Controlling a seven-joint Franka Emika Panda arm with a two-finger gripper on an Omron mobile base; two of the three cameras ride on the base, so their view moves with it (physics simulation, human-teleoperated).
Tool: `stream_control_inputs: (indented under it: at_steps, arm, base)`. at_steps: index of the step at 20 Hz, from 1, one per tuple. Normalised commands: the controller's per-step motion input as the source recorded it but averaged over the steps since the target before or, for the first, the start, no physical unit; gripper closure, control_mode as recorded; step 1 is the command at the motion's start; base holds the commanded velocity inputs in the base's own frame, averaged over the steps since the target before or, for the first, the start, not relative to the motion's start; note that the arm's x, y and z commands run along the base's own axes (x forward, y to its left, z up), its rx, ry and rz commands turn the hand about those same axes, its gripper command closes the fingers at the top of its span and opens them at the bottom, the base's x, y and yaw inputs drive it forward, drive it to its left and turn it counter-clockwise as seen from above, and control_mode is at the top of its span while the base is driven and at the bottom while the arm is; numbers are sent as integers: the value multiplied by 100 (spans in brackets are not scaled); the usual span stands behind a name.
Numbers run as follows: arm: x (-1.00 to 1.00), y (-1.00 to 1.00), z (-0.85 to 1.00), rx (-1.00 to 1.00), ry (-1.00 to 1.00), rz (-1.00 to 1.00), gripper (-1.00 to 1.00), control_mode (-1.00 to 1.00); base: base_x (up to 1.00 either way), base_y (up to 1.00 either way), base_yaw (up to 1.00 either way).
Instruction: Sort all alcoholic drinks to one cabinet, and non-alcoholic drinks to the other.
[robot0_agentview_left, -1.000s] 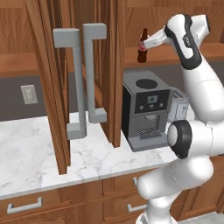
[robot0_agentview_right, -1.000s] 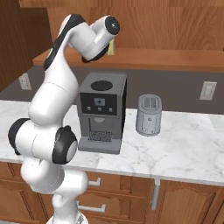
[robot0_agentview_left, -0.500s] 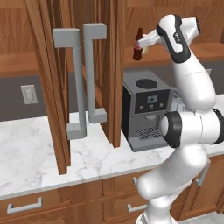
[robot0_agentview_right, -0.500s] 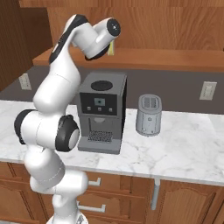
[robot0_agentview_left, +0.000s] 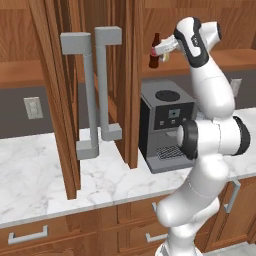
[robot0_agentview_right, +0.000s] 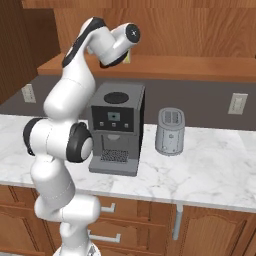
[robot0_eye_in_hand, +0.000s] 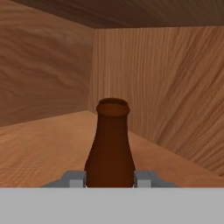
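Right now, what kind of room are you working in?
A kitchen, computer-rendered by its look: a marble counter carries a coffee machine and toaster, with wooden cabinets overhead.

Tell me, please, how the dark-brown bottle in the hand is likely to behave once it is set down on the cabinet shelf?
The dark-brown bottle looks stiff and smooth-sided, so it may slip if the hand loosens early. It is tall for its width with a narrow neck, so it could probably tip if nudged. Upright on the flat wooden shelf it should likely stand; on its side it would roll.
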Motion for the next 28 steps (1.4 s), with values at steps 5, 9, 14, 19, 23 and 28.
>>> stream_control_inputs:
  at_steps: [5,9,14,19,23,28]
  arm:
    - [30,0,-19,0,0,0,100,-100]
    - [29,0,-13,0,0,0,100,-100]
    - [15,2,-19,0,0,0,-100,-100]
    - [0,0,0,0,-1,0,-100,-100]
    - [0,0,0,0,-2,0,-100,-100]
    - [-3,1,0,0,-1,0,-100,-100]
  base:
    - [0,0,0]
    - [0,0,0]
    - [0,0,0]
    - [0,0,0]
    - [0,0,0]
    - [0,0,0]
